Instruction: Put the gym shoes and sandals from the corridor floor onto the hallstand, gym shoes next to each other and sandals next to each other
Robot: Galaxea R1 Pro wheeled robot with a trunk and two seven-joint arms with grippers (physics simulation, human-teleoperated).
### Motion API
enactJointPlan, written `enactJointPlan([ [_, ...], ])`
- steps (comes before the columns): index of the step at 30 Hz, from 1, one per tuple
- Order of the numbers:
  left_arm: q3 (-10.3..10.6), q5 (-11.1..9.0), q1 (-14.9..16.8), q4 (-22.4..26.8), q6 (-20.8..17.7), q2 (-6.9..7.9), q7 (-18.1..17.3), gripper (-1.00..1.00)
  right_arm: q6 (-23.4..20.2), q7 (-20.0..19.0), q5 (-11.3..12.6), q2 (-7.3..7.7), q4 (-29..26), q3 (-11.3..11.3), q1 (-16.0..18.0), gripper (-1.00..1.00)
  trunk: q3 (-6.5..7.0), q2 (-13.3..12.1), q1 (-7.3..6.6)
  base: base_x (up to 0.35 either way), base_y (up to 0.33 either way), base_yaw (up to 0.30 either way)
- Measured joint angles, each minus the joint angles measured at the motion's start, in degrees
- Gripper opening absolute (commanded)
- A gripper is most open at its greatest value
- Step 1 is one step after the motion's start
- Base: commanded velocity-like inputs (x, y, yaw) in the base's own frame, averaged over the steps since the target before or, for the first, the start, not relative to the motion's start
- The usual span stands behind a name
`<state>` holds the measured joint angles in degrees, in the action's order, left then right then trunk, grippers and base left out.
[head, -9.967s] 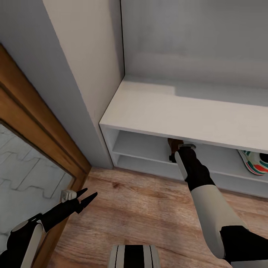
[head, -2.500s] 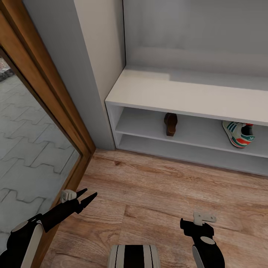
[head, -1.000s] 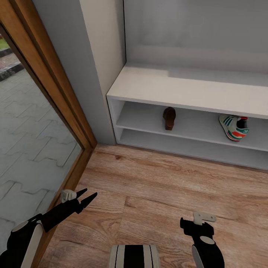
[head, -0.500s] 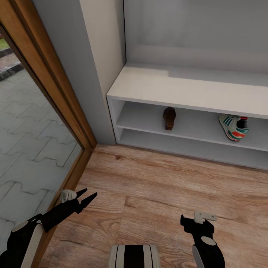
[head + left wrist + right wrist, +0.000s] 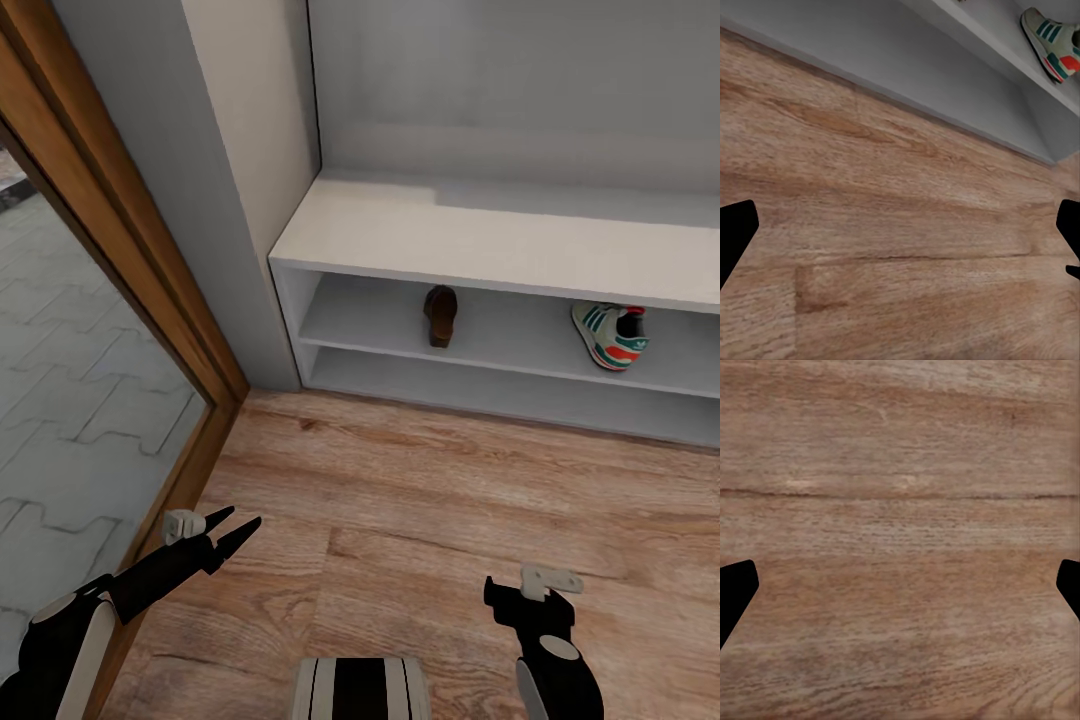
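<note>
The white hallstand (image 5: 470, 245) stands against the wall ahead. On its upper shelf one dark brown sandal (image 5: 439, 314) stands toward the left, and one gym shoe (image 5: 610, 336) with green stripes and a red-orange heel lies well to its right, apart from it. That gym shoe (image 5: 1054, 42) is also in the left wrist view. My left gripper (image 5: 232, 528) hangs open low at the left, over the corridor floor (image 5: 450, 480). My right gripper (image 5: 514, 598) points down at the floor (image 5: 900, 502), open and empty.
A wood-framed glass door (image 5: 130, 270) runs along the left, close to my left arm. A grey wall pier (image 5: 215, 200) stands between the door and the hallstand. Bare plank floor lies between me and the hallstand.
My right arm has drawn back from the upper shelf, leaving the sandal there. The camera has backed away, and in the last half second it turned slightly, shifting the whole picture left.
</note>
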<state>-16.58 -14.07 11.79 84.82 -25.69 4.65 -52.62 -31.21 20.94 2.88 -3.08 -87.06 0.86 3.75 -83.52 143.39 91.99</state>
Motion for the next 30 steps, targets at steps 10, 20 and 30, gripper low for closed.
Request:
enactJointPlan([
  [10, 0.0, 0.0, 0.0, 0.0, 0.0, -0.01, 0.0, 1.0, 0.0, 0.1, 0.1, 0.07, -0.3, -0.1, 0.0, 1.0, 0.06, 0.0, 0.0, 0.0, 0.0, -0.182],
  [20, 0.0, 0.0, 0.0, 0.0, 0.0, -0.01, 0.0, 1.0, 0.0, 0.1, 0.3, 0.07, -0.3, -11.5, 0.0, 1.0, 0.07, 0.0, 0.0, 0.0, 0.0, -0.3],
  [30, 0.1, 0.0, 0.0, -0.1, 0.0, -0.01, 0.1, 1.0, 14.8, 0.4, -0.3, 0.0, -0.3, -15.8, 0.0, 1.0, 0.07, 0.0, 0.0, 0.0, 0.0, -0.297],
])
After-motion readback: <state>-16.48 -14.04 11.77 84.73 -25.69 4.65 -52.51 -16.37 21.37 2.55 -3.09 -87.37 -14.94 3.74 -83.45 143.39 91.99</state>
